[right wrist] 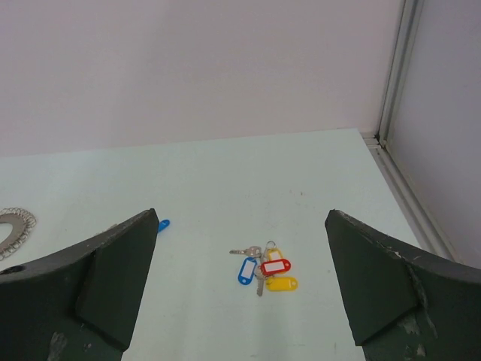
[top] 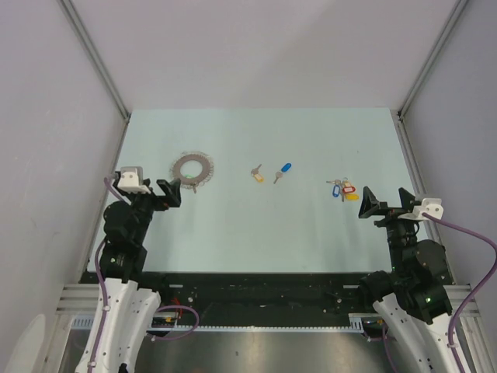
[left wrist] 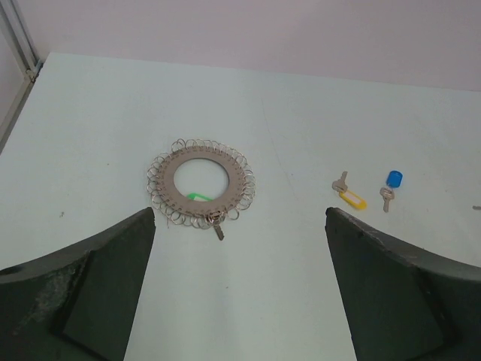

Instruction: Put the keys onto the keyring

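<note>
Left gripper (left wrist: 240,216): fingers spread wide, nothing between them, out over the left side of the table (top: 233,225).

Keyring (left wrist: 201,184): lies flat on the table just ahead of the left gripper. It is a flat ring fringed all round with small wire loops. A green tag (left wrist: 197,197) shows at its inner edge on the near side. One silver key (left wrist: 218,230) sticks out from the near rim.

Mid-table: yellow-tagged key (left wrist: 349,194) and blue-tagged key (left wrist: 391,186) lie side by side, not touching, well apart from the keyring.

Right gripper (right wrist: 240,218): fingers also wide apart and empty.

Bunch of keys (right wrist: 264,271): lies on the table ahead of the right gripper, with blue, red and yellow tags fanned together. It is clear of both fingers and well apart from the keyring.
</note>
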Motion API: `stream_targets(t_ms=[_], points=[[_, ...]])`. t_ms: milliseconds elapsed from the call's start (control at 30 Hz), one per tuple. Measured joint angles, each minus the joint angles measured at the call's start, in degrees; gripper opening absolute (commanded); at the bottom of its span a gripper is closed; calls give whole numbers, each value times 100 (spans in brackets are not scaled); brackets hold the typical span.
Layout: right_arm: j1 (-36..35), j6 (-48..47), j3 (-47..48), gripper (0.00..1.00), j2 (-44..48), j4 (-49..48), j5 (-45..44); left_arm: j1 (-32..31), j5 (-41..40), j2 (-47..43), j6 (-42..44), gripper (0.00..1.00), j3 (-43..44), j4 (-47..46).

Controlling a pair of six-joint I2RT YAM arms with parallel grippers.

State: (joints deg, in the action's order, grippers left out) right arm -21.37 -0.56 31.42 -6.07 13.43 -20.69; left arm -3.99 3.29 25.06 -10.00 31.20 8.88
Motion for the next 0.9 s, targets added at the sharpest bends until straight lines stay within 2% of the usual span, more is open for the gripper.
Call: stream_targets(t_ms=[333, 467, 700, 833, 900], points=[[4, 118, 0, 100, 0, 52, 2, 0, -66, 645, -13, 100, 101, 94], [9, 164, 0, 100, 2, 138, -2, 0, -114, 1582, -68, 100, 485, 337], [-11, 205, 0, 100, 116, 212, -46, -13, -111, 3764, -216, 100, 1722, 1034], [-35, 205, 0, 100, 197, 210, -83, -146, -173, 4647, -260, 99, 2208, 1364], [-59, 205, 0, 100, 205, 212, -81, -343, -367, 5160, -258, 95, 2564, 1596]])
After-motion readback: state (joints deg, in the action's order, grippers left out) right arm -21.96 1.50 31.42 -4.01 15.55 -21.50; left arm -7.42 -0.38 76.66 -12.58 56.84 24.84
